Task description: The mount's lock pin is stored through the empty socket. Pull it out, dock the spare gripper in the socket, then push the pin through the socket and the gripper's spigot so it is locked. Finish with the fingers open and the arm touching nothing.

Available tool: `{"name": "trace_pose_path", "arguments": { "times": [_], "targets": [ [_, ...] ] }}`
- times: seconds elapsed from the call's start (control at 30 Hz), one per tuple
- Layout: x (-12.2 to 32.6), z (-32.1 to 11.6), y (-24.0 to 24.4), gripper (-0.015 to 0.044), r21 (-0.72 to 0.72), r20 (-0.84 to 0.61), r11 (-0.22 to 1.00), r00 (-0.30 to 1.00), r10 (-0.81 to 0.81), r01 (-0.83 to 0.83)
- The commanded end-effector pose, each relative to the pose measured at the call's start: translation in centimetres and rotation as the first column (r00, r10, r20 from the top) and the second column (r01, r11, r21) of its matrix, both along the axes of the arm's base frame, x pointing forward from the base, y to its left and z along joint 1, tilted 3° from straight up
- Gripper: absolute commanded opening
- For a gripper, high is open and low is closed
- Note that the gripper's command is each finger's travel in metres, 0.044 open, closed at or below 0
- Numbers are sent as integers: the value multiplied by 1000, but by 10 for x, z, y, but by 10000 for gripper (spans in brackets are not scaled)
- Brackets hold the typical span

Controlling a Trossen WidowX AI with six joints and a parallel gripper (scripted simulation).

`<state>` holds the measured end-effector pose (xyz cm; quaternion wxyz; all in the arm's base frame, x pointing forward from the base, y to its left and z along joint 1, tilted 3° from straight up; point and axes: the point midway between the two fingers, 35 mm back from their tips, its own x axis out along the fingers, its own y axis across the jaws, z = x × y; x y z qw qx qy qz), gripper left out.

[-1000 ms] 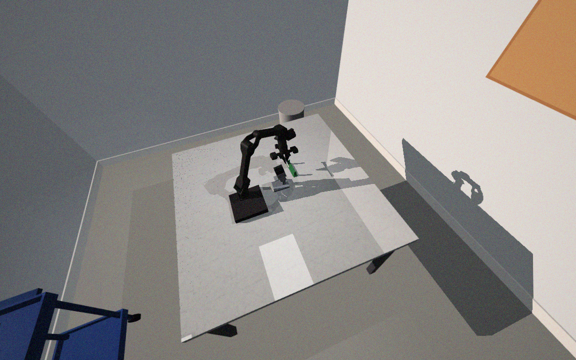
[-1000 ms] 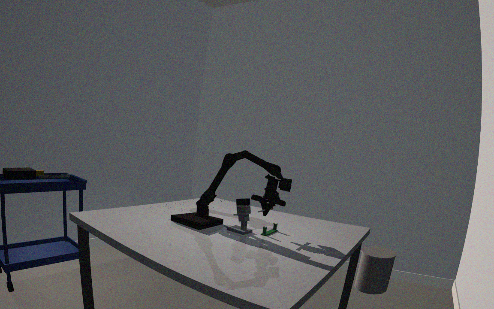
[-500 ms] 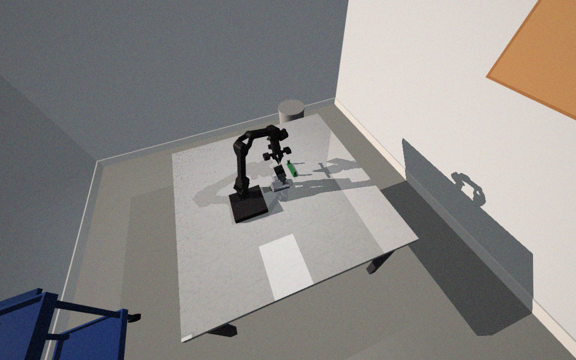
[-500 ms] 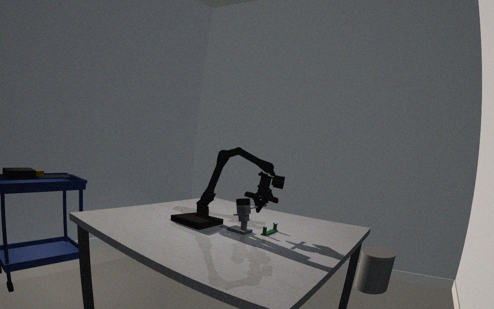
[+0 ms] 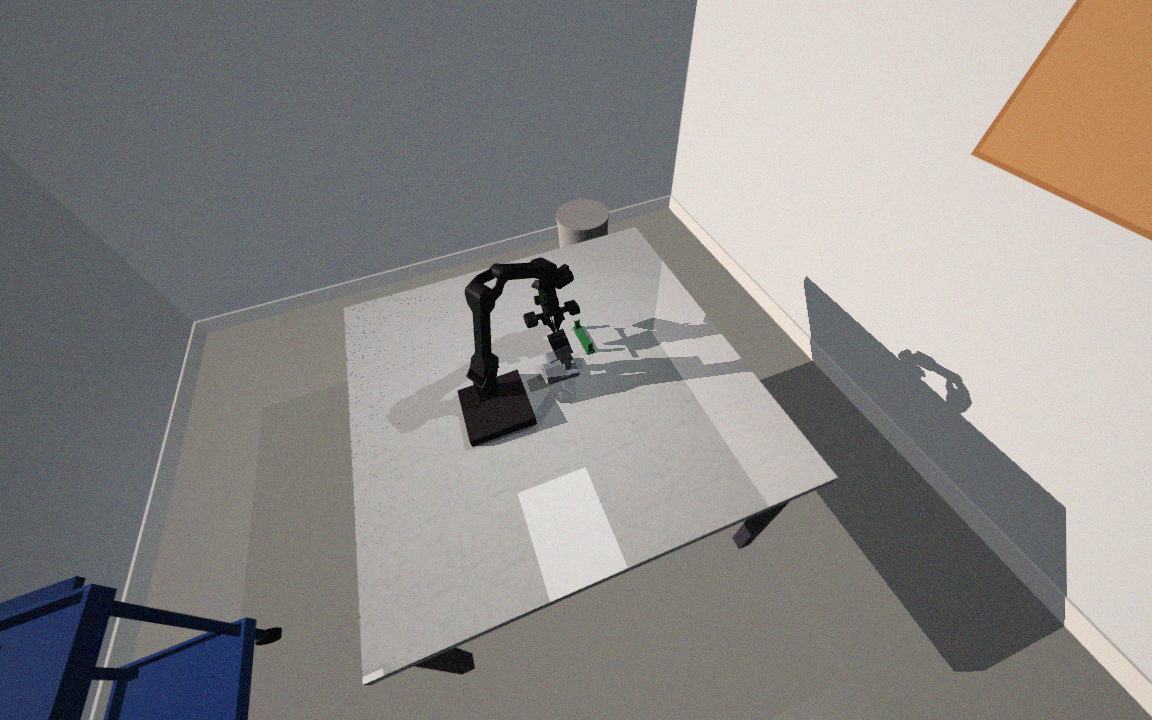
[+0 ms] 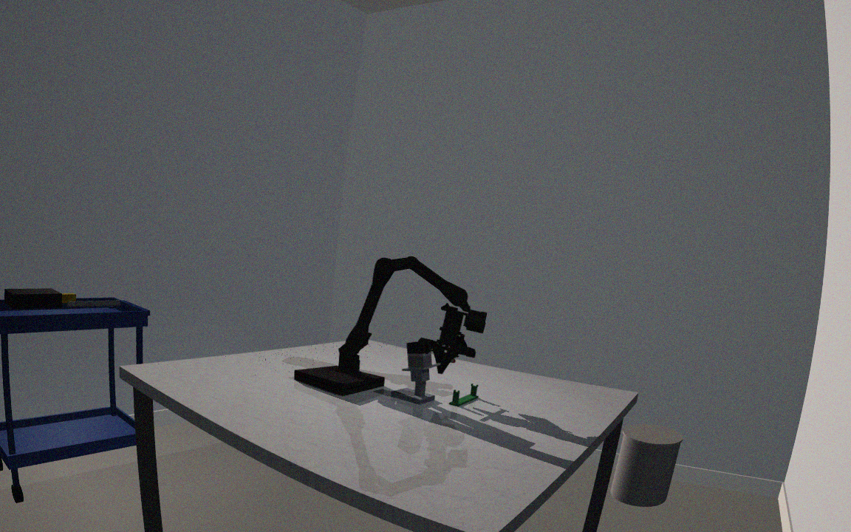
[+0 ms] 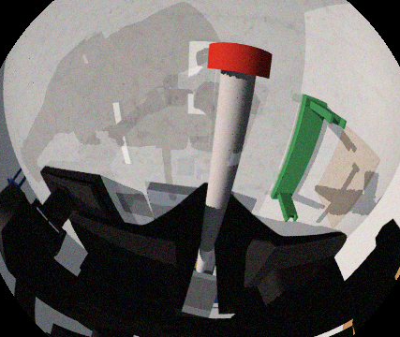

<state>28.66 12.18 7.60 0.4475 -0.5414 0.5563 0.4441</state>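
Note:
My gripper (image 5: 553, 328) (image 6: 440, 370) (image 7: 211, 190) is shut on the lock pin. The pin (image 7: 232, 122) has a pale shaft and a red head. Its far end is close to a grey block low in the wrist view; whether it touches or enters it I cannot tell. The spare gripper (image 5: 558, 342) (image 6: 419, 358), dark on top and grey below, stands upright on the mount (image 5: 561, 377) (image 6: 425, 399). My fingers are just beside it. The socket hole is not visible. The green cradle (image 5: 584, 338) (image 6: 465, 399) (image 7: 300, 154) is empty beside the mount.
The arm's black base (image 5: 497, 410) (image 6: 338, 379) stands on the pale table (image 5: 437, 537) (image 6: 270, 430). A blue cart (image 5: 177, 676) (image 6: 61, 440) and a grey bin (image 5: 582, 217) (image 6: 646, 466) are beyond the table's edges.

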Motion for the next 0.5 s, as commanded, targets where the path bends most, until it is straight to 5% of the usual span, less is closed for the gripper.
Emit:
{"name": "trace_pose_path", "arguments": {
  "times": [0.0,0.47],
  "targets": [
    [-2,-15,1,0,2,-6,1000,1000,-6,6],
    [-1,-21,-7,0,4,-3,1000,1000,-9,9]
  ]
}}
